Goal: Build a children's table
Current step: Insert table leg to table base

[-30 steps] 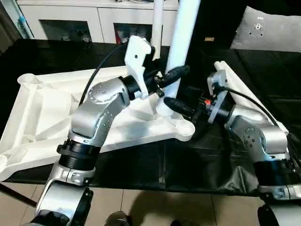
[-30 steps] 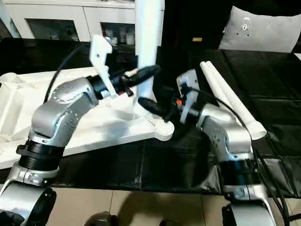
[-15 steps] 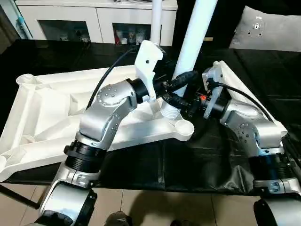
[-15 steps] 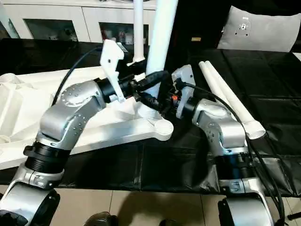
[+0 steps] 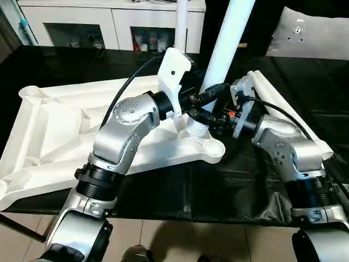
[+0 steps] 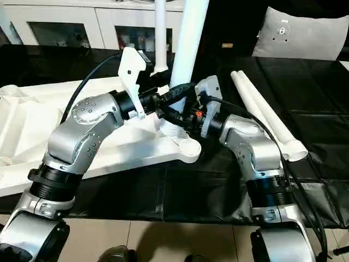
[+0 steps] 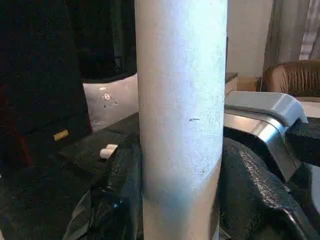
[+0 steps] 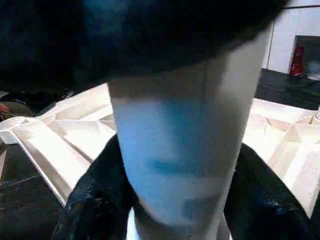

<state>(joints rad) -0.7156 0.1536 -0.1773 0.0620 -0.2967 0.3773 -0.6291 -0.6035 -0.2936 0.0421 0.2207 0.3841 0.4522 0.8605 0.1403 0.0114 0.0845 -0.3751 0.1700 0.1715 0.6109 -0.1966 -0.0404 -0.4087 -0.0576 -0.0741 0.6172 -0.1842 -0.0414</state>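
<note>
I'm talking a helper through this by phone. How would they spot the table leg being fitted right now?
Find the white ribbed plastic tabletop lying upside down on the black surface. At its near right corner a long tapered white leg rises, leaning, with both black hands on its base. The two spare white legs lie flat; the thinner leg behind stands ungripped.

Upturned white table top (image 5: 54,131): one, ribbed underside up, on black cloth (image 5: 180,191). Round corner sockets in sight: three. Table legs: four — one leg held near-upright (image 6: 188,49) at near corner, one standing leg (image 6: 160,33) behind it, two loose legs (image 6: 262,112) lying side by side on cloth at right. Silver robot arms: two. Grey cushion (image 6: 297,35): one. White glass-door cabinet (image 5: 82,27): one.
</note>
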